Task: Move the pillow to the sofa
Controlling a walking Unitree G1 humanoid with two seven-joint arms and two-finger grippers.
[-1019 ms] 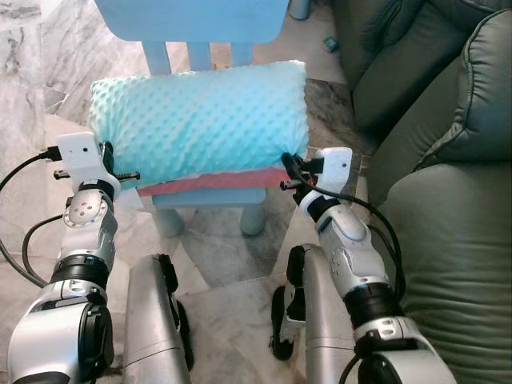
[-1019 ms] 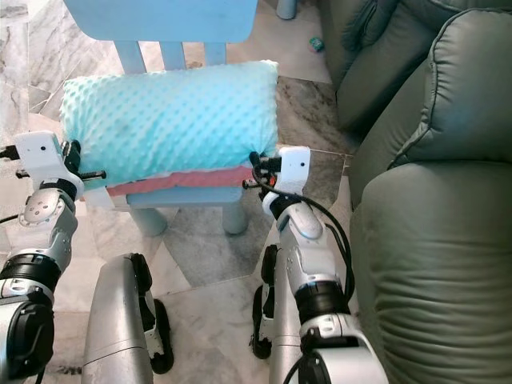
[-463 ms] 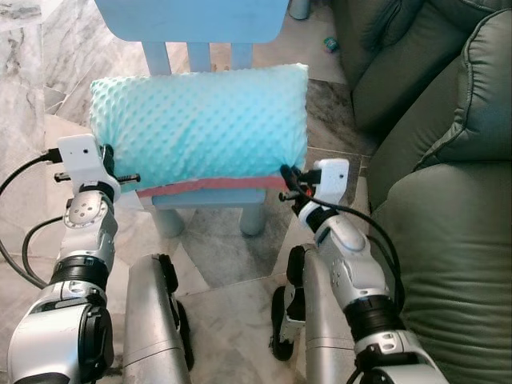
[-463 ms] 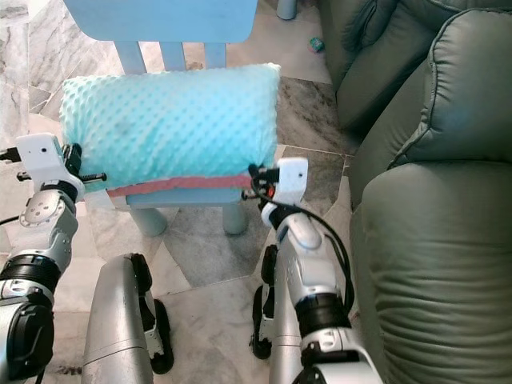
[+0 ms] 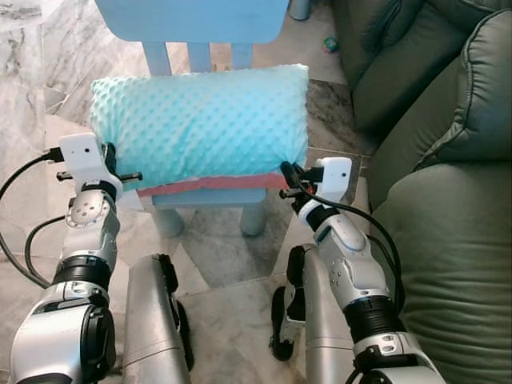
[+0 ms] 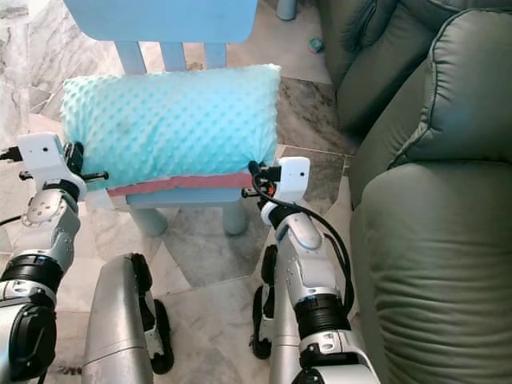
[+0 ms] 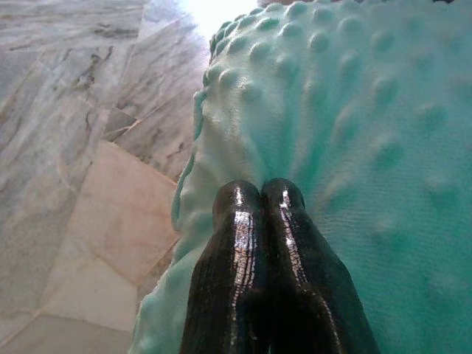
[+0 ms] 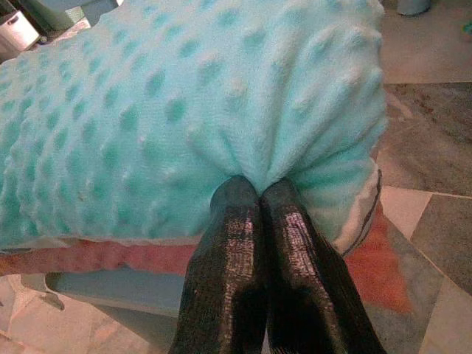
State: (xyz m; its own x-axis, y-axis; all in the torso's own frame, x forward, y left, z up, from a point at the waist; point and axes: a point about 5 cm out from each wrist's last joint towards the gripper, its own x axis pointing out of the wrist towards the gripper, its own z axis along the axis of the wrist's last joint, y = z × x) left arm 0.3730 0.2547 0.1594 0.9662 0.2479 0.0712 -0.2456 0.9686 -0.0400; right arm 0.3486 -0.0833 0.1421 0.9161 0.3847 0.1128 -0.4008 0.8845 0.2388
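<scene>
The dotted turquoise pillow (image 5: 200,120) lies on a small blue chair (image 5: 210,198). The left hand (image 7: 259,193) and right hand (image 8: 258,190) each pinch the pillow's fabric at opposite ends, fingers pressed together. A green sofa (image 5: 448,160) stands just beside the chair.

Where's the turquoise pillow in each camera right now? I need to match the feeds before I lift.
Left eye view: pillow upper centre, lying across the blue chair.
Right eye view: pillow upper left of centre, on the same chair.
Left wrist view: pillow just beyond the left gripper, whose shut fingers press its end.
Right wrist view: pillow bunched at the right gripper.
Shared landmark: the pink underside, in all but the left wrist view.
</scene>
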